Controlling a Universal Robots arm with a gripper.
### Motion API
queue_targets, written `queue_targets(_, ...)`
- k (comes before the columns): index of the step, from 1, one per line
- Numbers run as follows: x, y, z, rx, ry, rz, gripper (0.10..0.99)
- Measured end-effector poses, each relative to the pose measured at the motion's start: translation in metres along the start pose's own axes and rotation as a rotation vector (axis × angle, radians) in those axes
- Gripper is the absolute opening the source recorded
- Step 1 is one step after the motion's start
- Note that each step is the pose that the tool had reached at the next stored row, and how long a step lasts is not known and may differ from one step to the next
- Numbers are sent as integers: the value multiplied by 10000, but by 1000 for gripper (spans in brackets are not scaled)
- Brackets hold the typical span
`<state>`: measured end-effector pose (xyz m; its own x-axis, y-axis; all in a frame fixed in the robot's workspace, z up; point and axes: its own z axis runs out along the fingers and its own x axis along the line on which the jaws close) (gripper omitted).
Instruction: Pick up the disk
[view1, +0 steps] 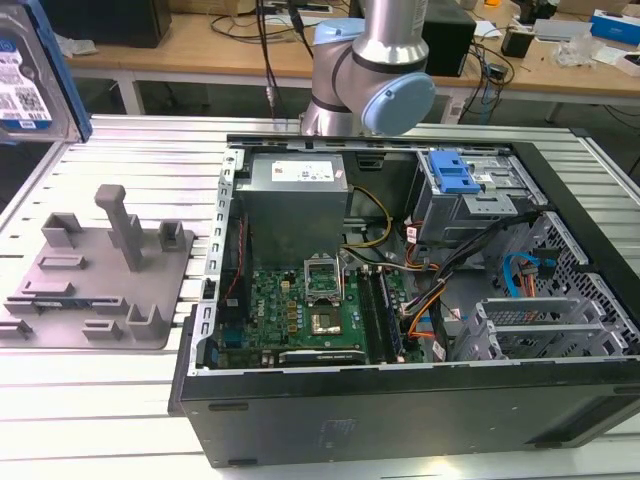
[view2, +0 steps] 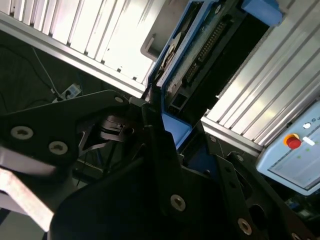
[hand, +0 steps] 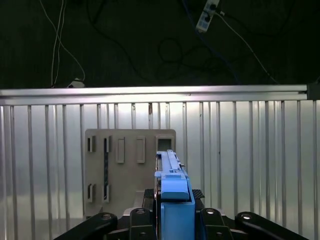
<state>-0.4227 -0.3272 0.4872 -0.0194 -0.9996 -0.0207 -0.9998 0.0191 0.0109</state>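
End effector (hand: 172, 220) clamped on the disk (hand: 172, 185), lifted above the fixture (hand: 127, 170).

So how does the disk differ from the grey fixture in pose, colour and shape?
The disk is held up in the air, edge-on between the fingers of the gripper, while the grey fixture lies flat on the slatted table. The disk carries blue side rails and a printed label; the fixture is plain grey. The disk is a flat slab; the fixture has upright posts and slots.

The robot arm (view1: 372, 70) is shiny silver with round light-blue caps. Its gripper (view2: 165, 150) is black with small silver screws.
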Motion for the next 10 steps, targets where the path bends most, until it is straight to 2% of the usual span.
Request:
queue_targets(2, 11, 1, -85, -1, -33, -4, 369)
queue_targets(3, 18, 1, -97, -2, -53, -5, 369)
queue_targets(10, 23, 0, -98, -2, -65, -6, 369)
